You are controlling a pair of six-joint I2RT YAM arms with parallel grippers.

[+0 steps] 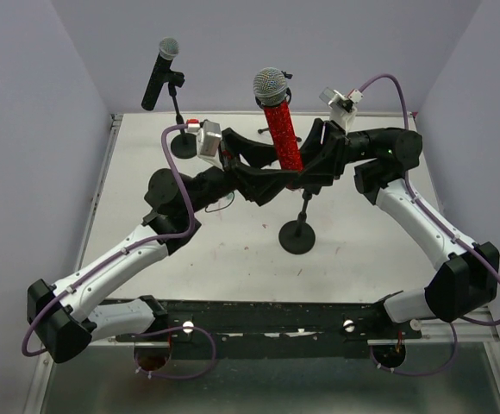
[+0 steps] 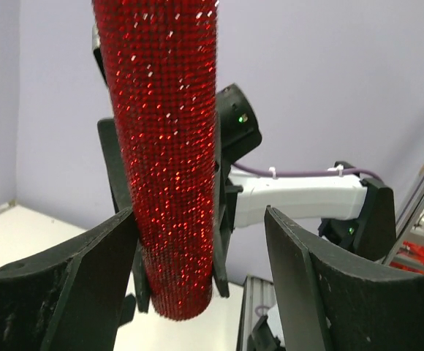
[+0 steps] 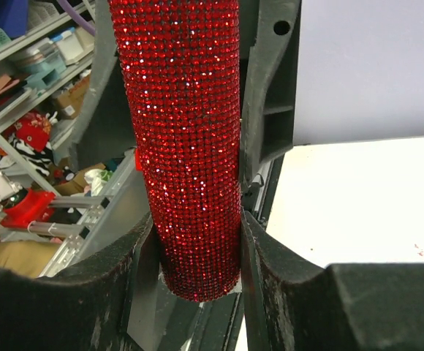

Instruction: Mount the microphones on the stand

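Observation:
The red microphone (image 1: 281, 129), silver mesh head up, stands upright over the middle stand (image 1: 297, 235). My right gripper (image 1: 309, 171) is shut on its lower end, and the right wrist view shows both pads pressed on the red body (image 3: 190, 146). My left gripper (image 1: 271, 179) is open around the same end. In the left wrist view the red body (image 2: 168, 146) lies against the left finger (image 2: 99, 281), with a gap to the right finger (image 2: 307, 285). The black microphone (image 1: 159, 73) sits in the back-left stand (image 1: 184, 145). The teal-green microphone is out of view. The middle stand's clip is hidden.
The white table (image 1: 233, 250) is walled at the back and both sides. Two round stand bases sit on it at the back left and centre, and a tripod base at the back, behind the red microphone. The black rail (image 1: 267, 319) carrying the arm bases runs along the near edge.

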